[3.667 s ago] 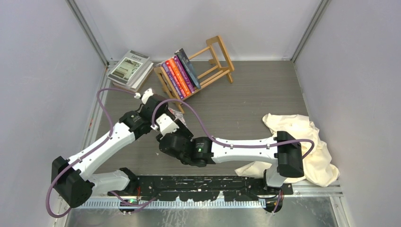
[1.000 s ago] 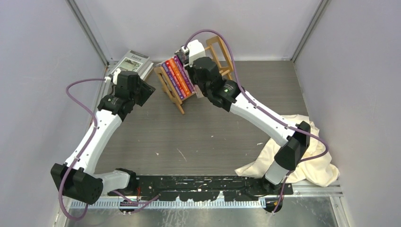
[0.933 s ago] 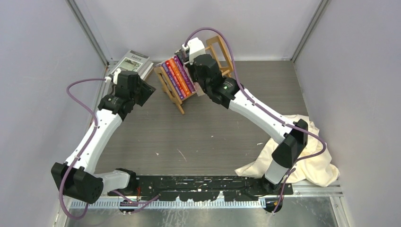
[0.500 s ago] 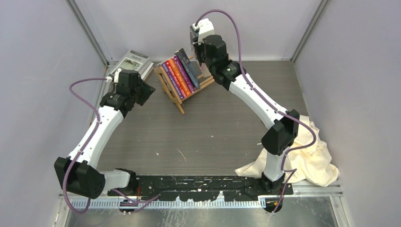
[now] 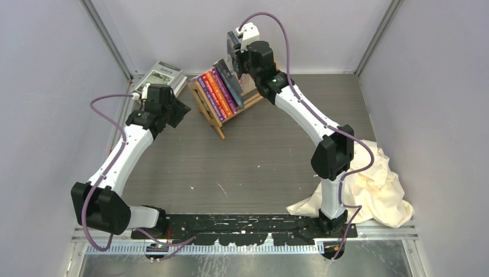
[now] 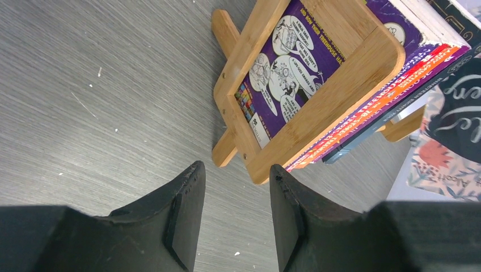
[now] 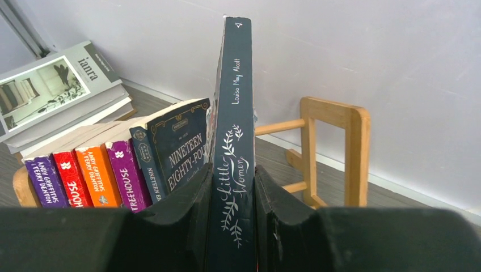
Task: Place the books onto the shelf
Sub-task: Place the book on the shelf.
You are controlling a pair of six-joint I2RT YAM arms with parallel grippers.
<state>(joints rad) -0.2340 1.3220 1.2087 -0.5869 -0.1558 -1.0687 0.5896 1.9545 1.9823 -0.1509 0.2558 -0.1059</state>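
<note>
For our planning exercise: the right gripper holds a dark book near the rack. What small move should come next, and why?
Probably lower Little Women into the empty stretch of the shelf beside Nineteen Eighty-Four: the right gripper grips it upright just above there, not yet seated.

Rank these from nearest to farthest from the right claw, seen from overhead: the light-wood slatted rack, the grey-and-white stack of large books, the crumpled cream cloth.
1. Light-wood slatted rack, just by the right gripper.
2. Grey-and-white book stack, far-left corner.
3. Cream cloth, near-right side.
</note>
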